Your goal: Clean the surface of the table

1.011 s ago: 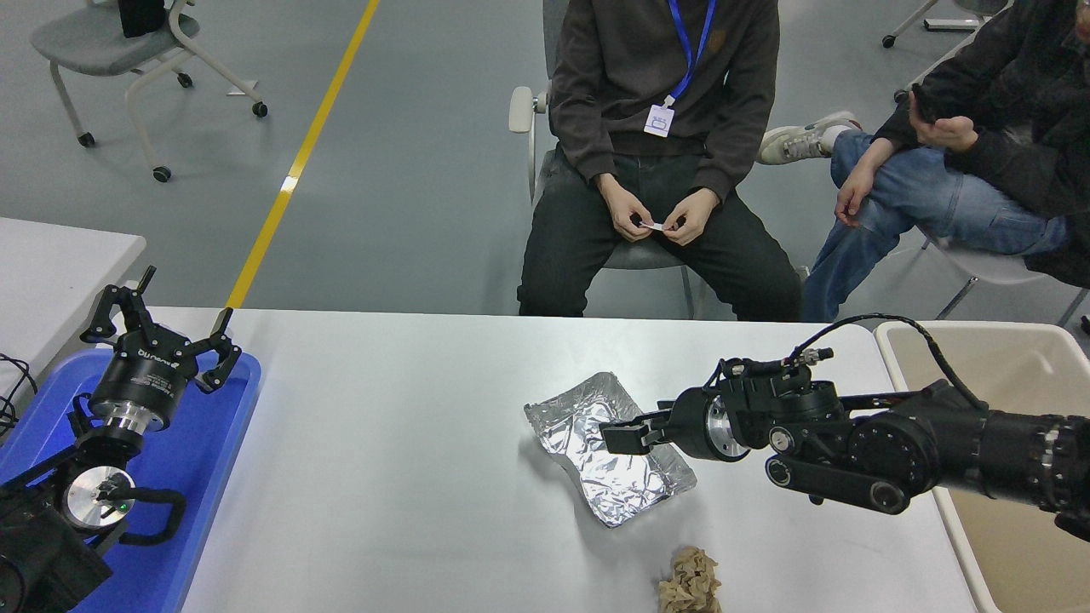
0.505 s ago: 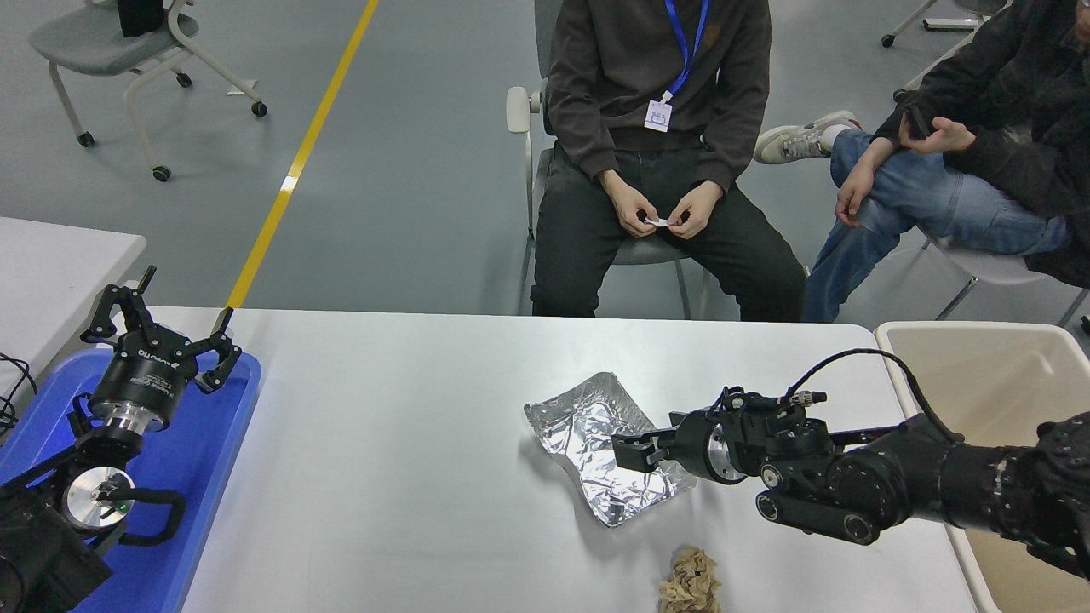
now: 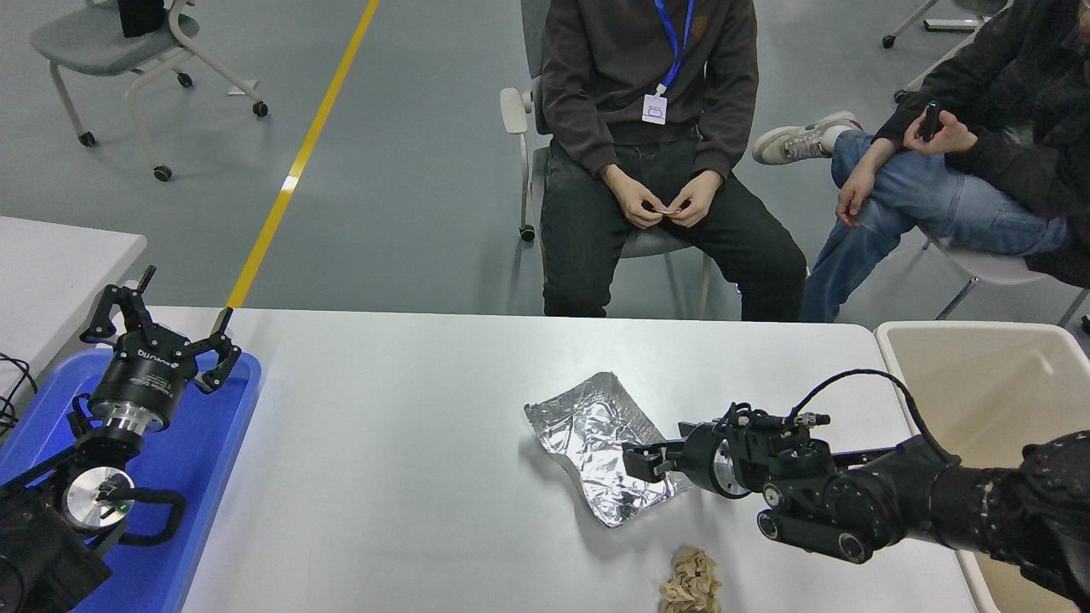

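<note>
The table surface (image 3: 383, 477) is a wide matte white top. A crumpled sheet of silver foil (image 3: 588, 434) lies on it right of centre, and a wad of brown paper (image 3: 690, 583) sits at the front edge below the foil. My right gripper (image 3: 643, 464) comes in low from the right, its fingers open over the foil's right edge, holding nothing. My left gripper (image 3: 162, 328) stands parked and open above the blue tray (image 3: 204, 460) at the lower left.
A beige bin (image 3: 988, 383) stands off the table's right end, behind my right arm. A smaller white table (image 3: 51, 272) shows its corner at the left. Two people sit beyond the far edge, the left one with hands in lap, the right one holding up a phone.
My right arm has sunk toward the tabletop and drawn nearer the camera, bringing its gripper down to the foil's right edge. The foil and paper wad have not moved. The left arm is still.
</note>
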Controlling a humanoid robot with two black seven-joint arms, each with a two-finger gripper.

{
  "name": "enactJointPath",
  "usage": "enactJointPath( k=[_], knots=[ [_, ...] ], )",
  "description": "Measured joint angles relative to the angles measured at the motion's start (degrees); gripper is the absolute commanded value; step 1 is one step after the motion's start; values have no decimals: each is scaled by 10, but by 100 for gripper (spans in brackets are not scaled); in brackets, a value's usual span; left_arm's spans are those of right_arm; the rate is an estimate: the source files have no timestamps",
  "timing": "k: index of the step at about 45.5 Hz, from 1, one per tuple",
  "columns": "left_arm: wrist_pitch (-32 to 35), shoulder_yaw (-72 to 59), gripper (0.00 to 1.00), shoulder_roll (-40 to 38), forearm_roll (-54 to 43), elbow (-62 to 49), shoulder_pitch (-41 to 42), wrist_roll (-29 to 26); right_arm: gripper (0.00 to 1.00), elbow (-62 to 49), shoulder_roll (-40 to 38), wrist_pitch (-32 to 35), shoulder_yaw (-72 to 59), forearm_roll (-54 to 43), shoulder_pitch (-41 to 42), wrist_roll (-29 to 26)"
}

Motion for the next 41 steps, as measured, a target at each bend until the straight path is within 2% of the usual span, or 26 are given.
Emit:
enactJointPath(
  k=[2,5,13,41],
  knots=[
    [0,0,100,0,0,0,0,0,54,-2,1,-1,0,0,-1,0],
    [0,0,100,0,0,0,0,0,31,-3,2,-3,-2,0,-3,0],
    [0,0,100,0,0,0,0,0,0,-6,3,-3,-18,0,-1,0],
    [0,0,100,0,0,0,0,0,0,6,0,-1,-35,26,37,1]
  ],
)
